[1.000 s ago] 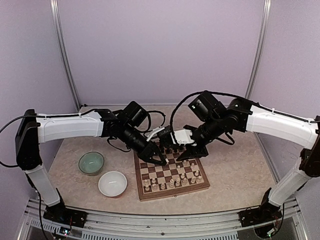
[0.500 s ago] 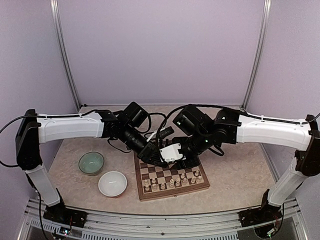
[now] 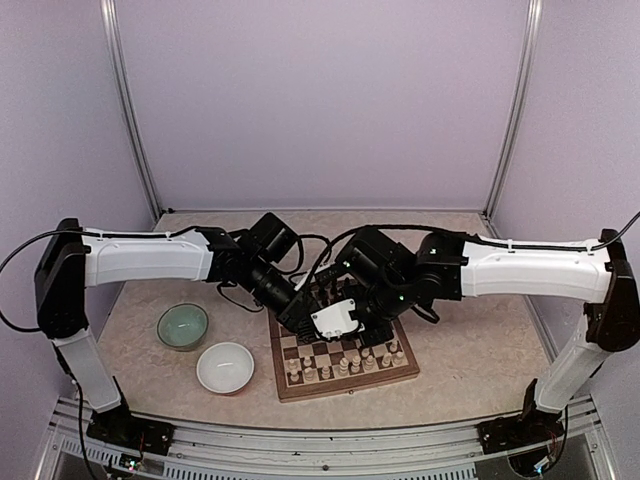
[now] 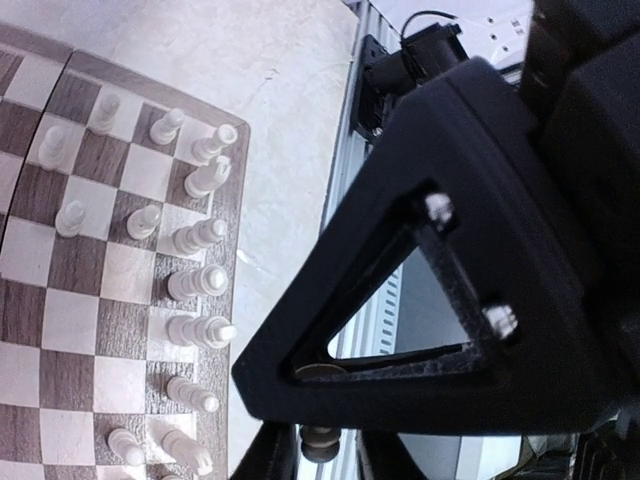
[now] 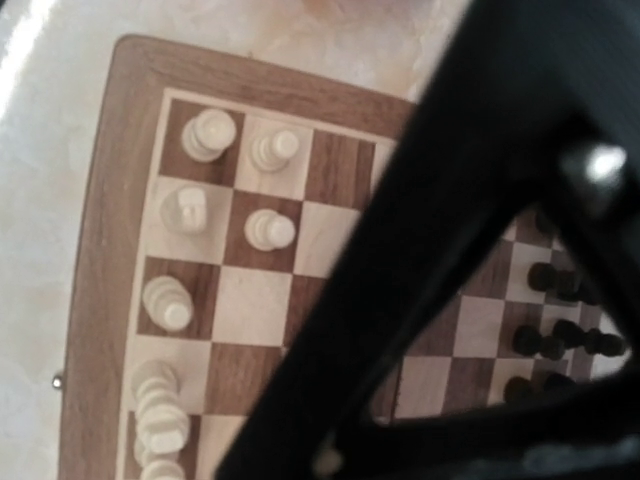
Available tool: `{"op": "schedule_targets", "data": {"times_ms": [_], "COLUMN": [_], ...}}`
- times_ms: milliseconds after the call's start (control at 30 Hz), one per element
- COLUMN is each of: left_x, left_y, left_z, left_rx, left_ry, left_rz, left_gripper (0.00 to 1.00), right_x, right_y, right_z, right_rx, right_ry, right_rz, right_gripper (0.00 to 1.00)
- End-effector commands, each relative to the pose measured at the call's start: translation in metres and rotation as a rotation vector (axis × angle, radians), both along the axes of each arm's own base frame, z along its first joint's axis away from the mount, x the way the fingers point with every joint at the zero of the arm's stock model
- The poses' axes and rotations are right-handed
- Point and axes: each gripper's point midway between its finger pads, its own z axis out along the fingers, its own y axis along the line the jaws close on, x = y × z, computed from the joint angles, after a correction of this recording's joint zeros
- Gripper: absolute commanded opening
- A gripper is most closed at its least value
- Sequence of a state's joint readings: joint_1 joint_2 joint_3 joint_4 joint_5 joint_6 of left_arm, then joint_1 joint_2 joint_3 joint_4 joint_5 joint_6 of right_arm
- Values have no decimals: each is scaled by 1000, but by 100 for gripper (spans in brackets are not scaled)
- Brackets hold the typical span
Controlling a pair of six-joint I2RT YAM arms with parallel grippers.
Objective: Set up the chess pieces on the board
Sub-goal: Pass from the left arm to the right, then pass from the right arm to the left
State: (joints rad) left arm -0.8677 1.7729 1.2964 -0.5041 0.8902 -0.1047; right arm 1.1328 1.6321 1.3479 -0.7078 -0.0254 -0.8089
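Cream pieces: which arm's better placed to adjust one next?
Neither, likely: the right gripper hangs above mid-board, just beyond the cream pieces; the left gripper is at about the same spot.

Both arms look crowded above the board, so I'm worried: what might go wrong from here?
The white left arm and white right arm crowd close together over the checkered wooden chessboard; they may collide. The small cream wooden chess pieces stand close below; a low sweep may topple them.
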Motion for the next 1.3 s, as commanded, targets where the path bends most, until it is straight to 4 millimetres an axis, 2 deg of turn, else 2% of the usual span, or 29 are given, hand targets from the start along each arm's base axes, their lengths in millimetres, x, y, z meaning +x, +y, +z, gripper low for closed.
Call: {"op": "schedule_targets", "data": {"times_ms": [0, 133, 167, 233, 333, 433, 500, 600, 800, 1067, 1267], "left_x": [22, 47, 50, 60, 64, 67, 65, 63, 61, 54, 54], "left_y": [9, 21, 25, 32, 42, 48, 45, 27, -4, -17, -25], "left_z": [4, 41, 62, 90, 131, 154, 164, 167, 149, 145, 146], "left_rx": [-4, -130, -198, -304, -463, -581, -646, -674, -637, -653, -650], "left_ry": [-91, -248, -299, -386, -526, -581, -577, -559, -522, -506, -509], "left_rz": [122, 331, 384, 510, 677, 797, 818, 789, 720, 652, 622], "left_gripper": [28, 38, 39, 42, 46, 47, 49, 50, 50, 46, 34], "right_x": [8, 23, 25, 30, 34, 39, 42, 45, 46, 48, 49], "right_y": [-1, -8, -10, -15, -20, -24, -25, -26, -27, -26, -26], "right_z": [19, 49, 57, 72, 90, 105, 113, 118, 115, 111, 108], "right_rx": [109, 277, 321, 417, 529, 609, 642, 663, 666, 657, 649], "right_ry": [65, 239, 286, 392, 561, 708, 771, 815, 821, 820, 823], "right_rz": [-49, -130, -142, -166, -168, -153, -139, -135, -142, -154, -157], "right_gripper": [3, 2, 2, 2, 2, 2, 2, 2, 3, 4, 6]}}
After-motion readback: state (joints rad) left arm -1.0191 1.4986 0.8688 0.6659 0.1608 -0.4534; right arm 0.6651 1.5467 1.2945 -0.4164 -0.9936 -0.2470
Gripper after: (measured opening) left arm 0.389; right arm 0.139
